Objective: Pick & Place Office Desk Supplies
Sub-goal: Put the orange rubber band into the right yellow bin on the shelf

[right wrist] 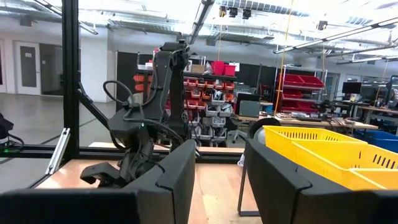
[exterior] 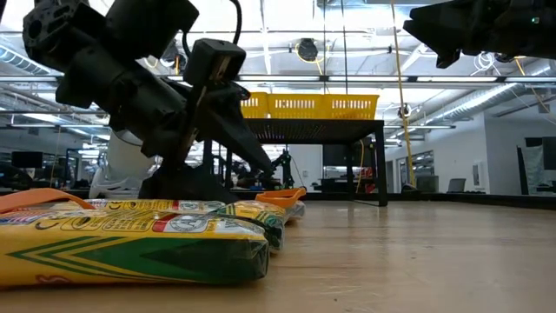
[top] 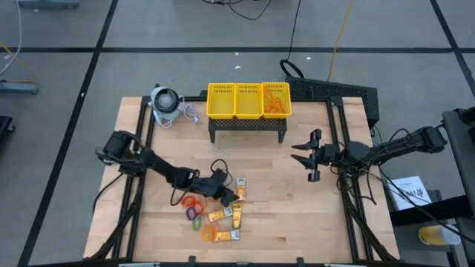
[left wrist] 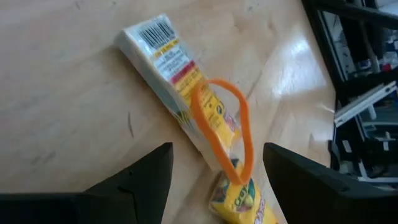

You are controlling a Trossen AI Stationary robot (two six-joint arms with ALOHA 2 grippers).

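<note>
- The left tool (top: 228, 194) is seen low over the front-left part of the wooden table (top: 297, 215), at the edge of the cluster of supplies.
- In the left wrist view, the two dark fingers (left wrist: 140, 186) are spread wide, with an orange band and yellow packets seen between them; nothing is gripped.
- Just ahead of these fingers a yellow packet (left wrist: 180, 81) with a white barcode label lies flat on the wood. An orange rubber band (left wrist: 239, 124) is draped over it, its far end reaching a second yellow packet (left wrist: 239, 199).
- From above, the packets (top: 236, 215) are noted scattered close together, with coloured rings (top: 194, 211) (red, purple, green, orange) just beside them on the left.
- In the low view, the nearest packets (exterior: 130, 243) fill the foreground, lying flat.
- The right tool (top: 310, 157) is held above the table's right half, well apart from the supplies. Its fingers are seen parted and empty in the high view.
- The yellow mesh basket (top: 249, 101) stands on a dark stand at the table's rear; orange bands (top: 276, 104) are seen in its right compartment.
- A grey-white round device (top: 165, 104) with a cord is noted left of the basket.
</note>
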